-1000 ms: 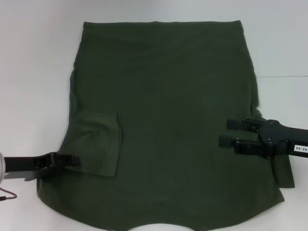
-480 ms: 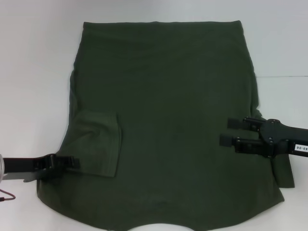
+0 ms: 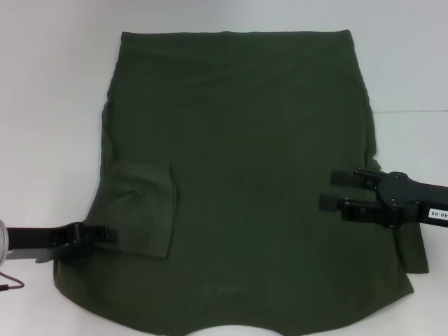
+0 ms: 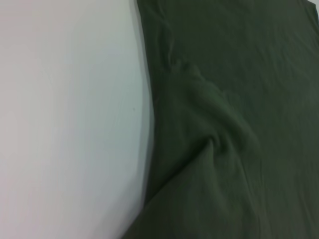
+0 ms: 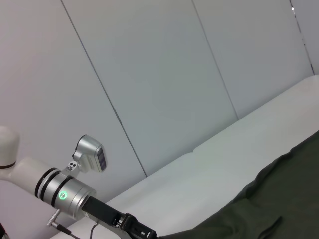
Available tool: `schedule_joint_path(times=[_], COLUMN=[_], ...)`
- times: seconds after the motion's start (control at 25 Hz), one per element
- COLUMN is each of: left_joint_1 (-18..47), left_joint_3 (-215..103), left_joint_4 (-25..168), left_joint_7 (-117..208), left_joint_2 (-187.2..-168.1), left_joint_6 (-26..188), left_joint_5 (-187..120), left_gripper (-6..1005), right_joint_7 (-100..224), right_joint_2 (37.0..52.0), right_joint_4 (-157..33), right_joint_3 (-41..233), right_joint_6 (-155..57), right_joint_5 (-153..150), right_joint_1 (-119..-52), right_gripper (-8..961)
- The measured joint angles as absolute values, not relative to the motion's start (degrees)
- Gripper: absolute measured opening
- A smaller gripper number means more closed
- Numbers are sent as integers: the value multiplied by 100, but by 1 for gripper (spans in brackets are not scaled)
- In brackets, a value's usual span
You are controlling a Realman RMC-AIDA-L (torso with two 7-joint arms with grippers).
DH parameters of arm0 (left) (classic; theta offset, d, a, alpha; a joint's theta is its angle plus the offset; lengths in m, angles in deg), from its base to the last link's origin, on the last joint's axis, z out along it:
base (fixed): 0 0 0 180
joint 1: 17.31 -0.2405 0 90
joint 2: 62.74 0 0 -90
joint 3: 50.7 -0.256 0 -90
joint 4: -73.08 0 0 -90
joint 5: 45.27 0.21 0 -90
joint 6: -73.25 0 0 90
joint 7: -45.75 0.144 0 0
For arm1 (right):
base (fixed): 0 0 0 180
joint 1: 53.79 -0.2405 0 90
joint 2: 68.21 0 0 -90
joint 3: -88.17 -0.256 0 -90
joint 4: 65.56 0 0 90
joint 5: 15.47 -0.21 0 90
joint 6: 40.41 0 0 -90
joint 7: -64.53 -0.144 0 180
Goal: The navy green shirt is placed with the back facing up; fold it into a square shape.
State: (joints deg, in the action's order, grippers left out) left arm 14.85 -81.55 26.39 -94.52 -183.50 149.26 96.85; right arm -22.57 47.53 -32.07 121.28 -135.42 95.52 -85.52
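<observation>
The navy green shirt (image 3: pixel 245 140) lies spread flat on the white table (image 3: pixel 49 105), plain side up. Its left sleeve (image 3: pixel 143 206) is folded inward onto the body. My left gripper (image 3: pixel 105 233) sits low at the shirt's left edge, just beside that folded sleeve. Above the shirt's right side, my right gripper (image 3: pixel 329 190) is open, its two fingers apart with only cloth showing between them. The right sleeve (image 3: pixel 413 248) still sticks out past that arm. In the left wrist view the shirt's edge (image 4: pixel 239 99) meets the bare table.
White tabletop (image 4: pixel 65 124) borders the shirt on the left, the right and at the back. The right wrist view shows a panelled wall (image 5: pixel 164 74), the left arm (image 5: pixel 75 194) far off, and a corner of the shirt (image 5: pixel 279 199).
My left gripper has stayed still. My right gripper has stayed still too. The shirt has not moved.
</observation>
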Motion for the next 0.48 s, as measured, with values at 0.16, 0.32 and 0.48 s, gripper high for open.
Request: schedule_joint_path(times=[0.16, 0.32, 0.48], left_joint_1=[1517, 1580, 1616], left_joint_3=[-8157, -8167, -8171], left_joint_4=[2670, 2742, 2790], left_joint_7=[-9452, -9446, -9429], left_joint_2=[-18353, -18359, -18360], left_joint_6=[14872, 14831, 14818], left_joint_5=[9685, 9684, 9700], left_gripper=[674, 666, 635], right_joint_7=[-2249, -2247, -2247], right_joint_2=[4753, 4753, 4753], right_joint_4=[-3207, -3207, -3207], right_joint_3=[12096, 12094, 12094], right_joint_6=[-13542, -13542, -13542], right_joint_5=[9552, 9552, 9552], right_joint_1=[-8548, -8540, -8538], right_gripper=[866, 867, 867])
